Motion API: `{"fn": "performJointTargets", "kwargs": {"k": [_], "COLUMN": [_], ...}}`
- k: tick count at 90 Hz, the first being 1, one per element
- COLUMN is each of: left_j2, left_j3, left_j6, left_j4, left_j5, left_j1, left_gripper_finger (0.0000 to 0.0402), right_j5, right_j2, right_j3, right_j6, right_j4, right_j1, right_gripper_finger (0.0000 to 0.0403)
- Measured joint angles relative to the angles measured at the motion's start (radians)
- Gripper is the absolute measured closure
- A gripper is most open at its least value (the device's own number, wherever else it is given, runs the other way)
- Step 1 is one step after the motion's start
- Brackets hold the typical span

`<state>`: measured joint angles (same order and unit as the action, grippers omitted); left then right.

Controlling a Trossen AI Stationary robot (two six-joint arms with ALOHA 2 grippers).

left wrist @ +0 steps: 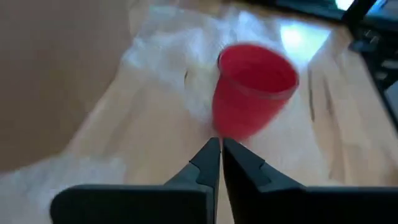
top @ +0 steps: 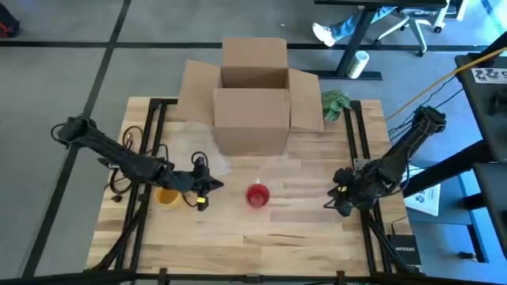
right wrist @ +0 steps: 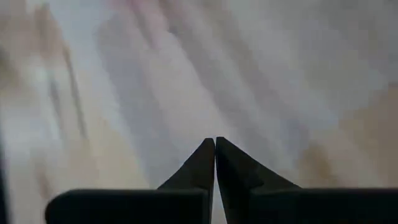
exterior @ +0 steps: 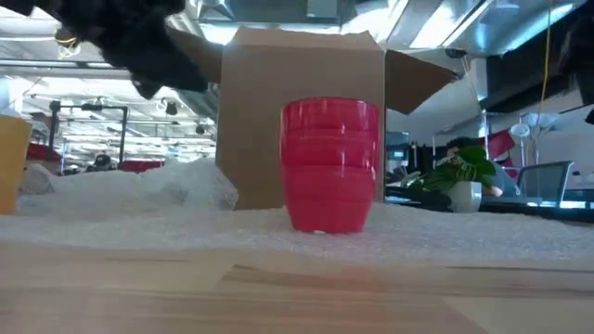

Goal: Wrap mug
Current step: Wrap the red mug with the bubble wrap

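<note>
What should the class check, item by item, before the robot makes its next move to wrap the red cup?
1. Red cup upright on the foam sheet: ok.
2. Left gripper shut, empty, short of the cup: ok.
3. Right gripper shut, holding nothing: ok.
4. Sheet lying flat under the cup: cannot tell; it looks bunched beside the cardboard box.
5. Yellow cup clear of the left arm: not ok; it sits right beside it.
</note>
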<state>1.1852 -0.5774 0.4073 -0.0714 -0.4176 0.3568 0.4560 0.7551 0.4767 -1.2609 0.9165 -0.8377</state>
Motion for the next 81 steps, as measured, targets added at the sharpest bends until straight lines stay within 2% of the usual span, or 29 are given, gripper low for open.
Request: {"fn": "performJointTargets", "kwargs": {"k": [8,22,55,81], "left_j2": [0.046,0.094,0.104,0.104], "left_j3": [0.000,0.000,0.000,0.000], "left_j6": [-0.009,-0.007,-0.049,-0.091], "left_j4": [-0.031,-0.050,-0.053,-0.048], "left_j5": [0.041,0.052,0.078,0.041], "left_j1": [-0.032,-0.069,-0.087,-0.017], "left_gripper_finger": [0.0402,0.0402,0.0402,0.0402], "right_j5": [0.075,0.087,0.090,0.035], "right_j2": [-0.017,-0.043,-0.037,0.053], "right_j3": [0.000,-0.003,-0.096,-0.148], "right_j6": [-0.001,0.004,-0.126,-0.265], "right_j4": [0.105,0.133,-0.070,-0.169], "right_j1": [0.000,0.000,0.000,0.000], "right_gripper_finger": [0.0403,0.0394,0.0295,0.0284]}}
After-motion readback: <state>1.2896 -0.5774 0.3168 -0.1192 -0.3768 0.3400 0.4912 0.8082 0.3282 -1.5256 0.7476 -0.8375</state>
